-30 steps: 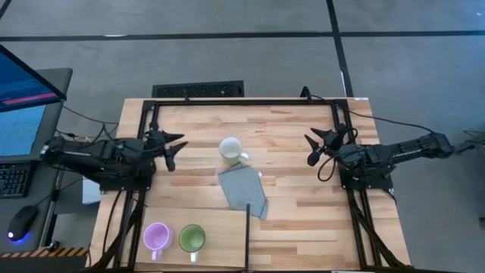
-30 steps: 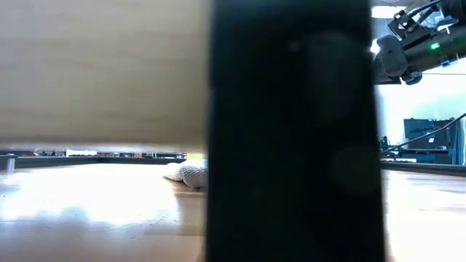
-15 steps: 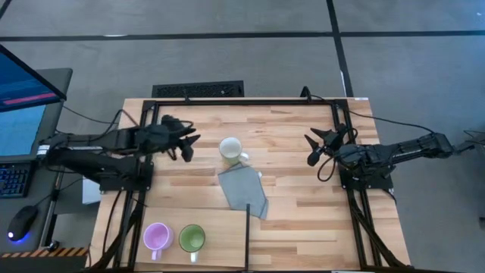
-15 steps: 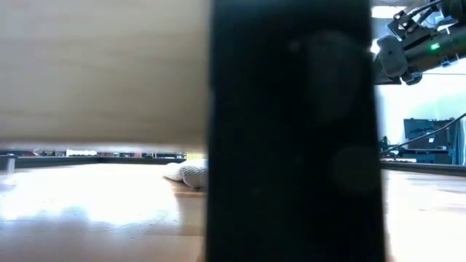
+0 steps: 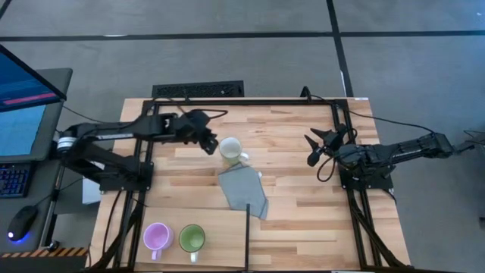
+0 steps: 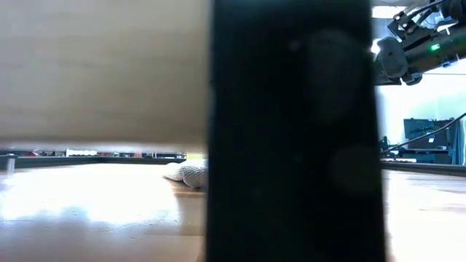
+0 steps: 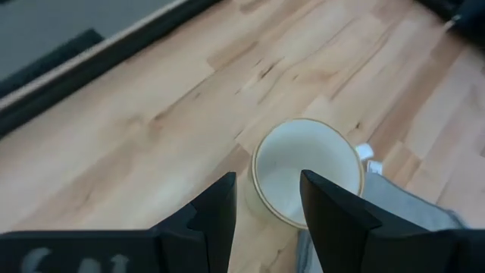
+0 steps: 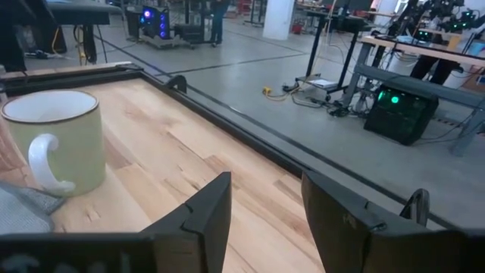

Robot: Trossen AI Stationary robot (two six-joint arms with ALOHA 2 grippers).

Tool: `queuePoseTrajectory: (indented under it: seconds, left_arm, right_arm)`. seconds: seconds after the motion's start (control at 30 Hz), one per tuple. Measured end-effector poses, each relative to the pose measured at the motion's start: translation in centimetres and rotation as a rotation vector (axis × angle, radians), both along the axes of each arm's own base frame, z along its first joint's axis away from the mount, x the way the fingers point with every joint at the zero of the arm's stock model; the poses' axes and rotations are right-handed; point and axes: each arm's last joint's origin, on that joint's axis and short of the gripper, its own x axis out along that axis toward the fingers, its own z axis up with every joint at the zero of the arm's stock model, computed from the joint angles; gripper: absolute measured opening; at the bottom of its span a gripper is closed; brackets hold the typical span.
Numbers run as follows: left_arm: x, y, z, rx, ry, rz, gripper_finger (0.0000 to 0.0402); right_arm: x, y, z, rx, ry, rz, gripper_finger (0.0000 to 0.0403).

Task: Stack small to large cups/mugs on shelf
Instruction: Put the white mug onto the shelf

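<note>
Left pincer (image 5: 210, 143) part open, holding nothing, moving toward the cream mug (image 5: 230, 149) from above.
Right pincer (image 5: 313, 146) waits open over bare tabletop (image 5: 288, 174). Purple mug (image 5: 157, 236) and green mug (image 5: 192, 238) sit on the shelf (image 5: 220, 227); concrete floor surrounds.

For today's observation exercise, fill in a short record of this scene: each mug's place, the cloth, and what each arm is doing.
cream mug: upright on the tabletop, beside the grey cloth
purple mug: on the shelf
green mug: on the shelf, beside the purple mug
left gripper: fingers open, approaching from well above the cream mug's rim
right gripper: open, waiting at the table's right side
</note>
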Motion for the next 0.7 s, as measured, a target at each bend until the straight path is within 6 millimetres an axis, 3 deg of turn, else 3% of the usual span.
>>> queuePoseTrajectory:
  seconds: [0.3,0.7]
  left_arm:
    - [3.5,1.1,-0.7,-0.115,0.113,0.073,0.0138]
    - [7.1,1.7,-3.3,-0.21,0.218,0.062,0.0138]
  right_arm:
    - [-0.1,0.0,-0.2,-0.004,0.027,0.004,0.0181]
    - [-0.1,0.1,-0.5,0.003,0.063,0.052,0.0182]
